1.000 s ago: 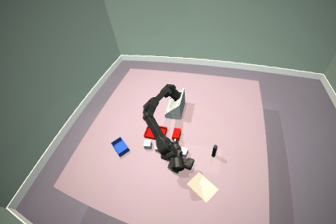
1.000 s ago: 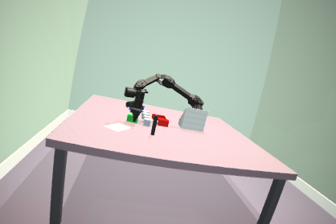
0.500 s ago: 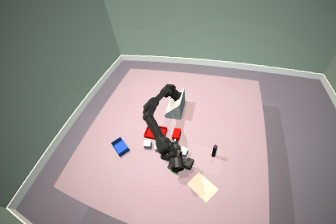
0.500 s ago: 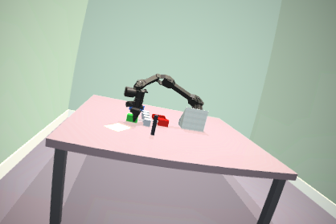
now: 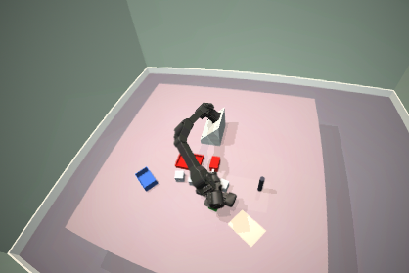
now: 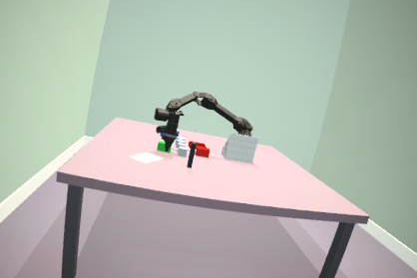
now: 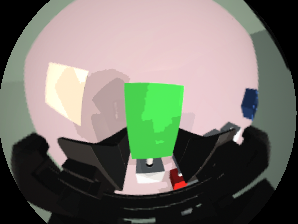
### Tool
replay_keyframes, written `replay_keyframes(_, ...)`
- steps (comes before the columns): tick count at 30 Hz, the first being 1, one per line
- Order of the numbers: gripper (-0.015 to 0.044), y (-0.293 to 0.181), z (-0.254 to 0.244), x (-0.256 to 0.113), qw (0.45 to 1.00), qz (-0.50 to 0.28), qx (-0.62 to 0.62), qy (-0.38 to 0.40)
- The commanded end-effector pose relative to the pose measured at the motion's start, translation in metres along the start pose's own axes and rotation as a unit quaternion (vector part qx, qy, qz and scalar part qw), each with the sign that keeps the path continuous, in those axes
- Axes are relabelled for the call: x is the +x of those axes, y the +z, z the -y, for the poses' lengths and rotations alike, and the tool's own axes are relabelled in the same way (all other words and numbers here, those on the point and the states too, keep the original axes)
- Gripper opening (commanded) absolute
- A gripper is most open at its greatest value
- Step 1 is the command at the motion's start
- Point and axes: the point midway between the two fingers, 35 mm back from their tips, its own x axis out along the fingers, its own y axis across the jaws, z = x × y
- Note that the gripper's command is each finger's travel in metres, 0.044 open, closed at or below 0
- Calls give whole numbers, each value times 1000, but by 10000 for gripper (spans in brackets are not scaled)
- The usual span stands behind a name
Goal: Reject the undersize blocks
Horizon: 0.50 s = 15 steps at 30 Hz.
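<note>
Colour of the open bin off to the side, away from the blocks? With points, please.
Blue; the bin [image 5: 147,179] [image 7: 250,104] shows best in the top view.

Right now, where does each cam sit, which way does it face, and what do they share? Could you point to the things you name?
Top: high, looking steeply down at the table [image 5: 289,127]; whole arm.
Exterior: outside one table edge [image 6: 214,203], facing across it; whole arm side-on.
Wrist: on the arm, looking past the jaws at the green gauge [image 6: 164,146] [image 7: 154,120].
Top and exterior share the black cylinder [image 5: 261,184] [image 6: 192,155].
</note>
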Motion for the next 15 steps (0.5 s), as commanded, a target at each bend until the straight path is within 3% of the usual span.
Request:
replay_keyframes(1, 0, 3, 0, -4, 1000, 4, -1, 0)
replay_keyframes(15, 0, 2, -1, -3, 1000, 4, -1, 0)
